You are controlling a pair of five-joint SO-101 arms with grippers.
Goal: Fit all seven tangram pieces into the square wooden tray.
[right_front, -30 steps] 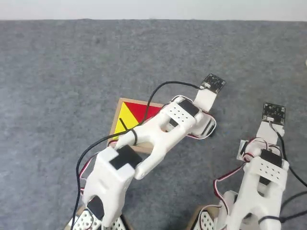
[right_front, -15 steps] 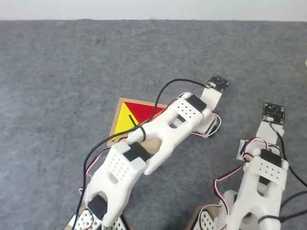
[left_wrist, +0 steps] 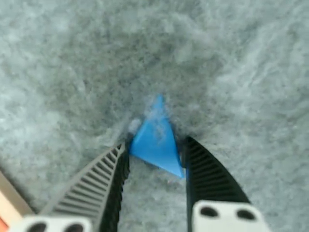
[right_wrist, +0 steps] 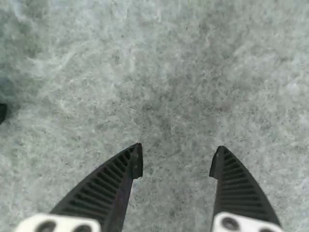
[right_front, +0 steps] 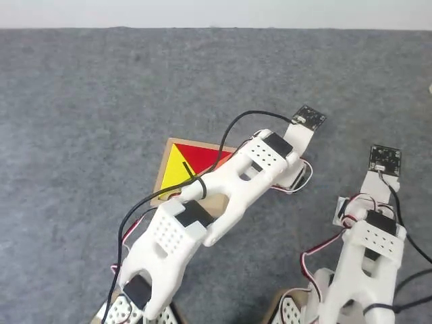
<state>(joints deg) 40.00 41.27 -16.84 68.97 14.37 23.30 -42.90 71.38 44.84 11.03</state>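
My left gripper [left_wrist: 155,145] is clamped on the blue triangle [left_wrist: 154,126], 1 finger on each slanted side, down on the grey felt [left_wrist: 241,58] near the wooden tray [right_front: 164,162]. The hold sits toward the piece's wide end, so I judge a slow, straight lift safest, squeezing evenly lest it pivot or slip out. At least 3 pieces lie in the tray: yellow [right_front: 175,170], red and orange [right_front: 201,156]. My right gripper [right_wrist: 176,162] stands apart over bare felt.

The wooden tray [right_front: 164,162] lies flat, partly hidden. Inside it a yellow triangle [right_front: 177,170] and a red triangle [right_front: 198,157] sit side by side, touching along one edge. A small blue triangle [left_wrist: 156,140] lies flat outside the tray, near its edge.
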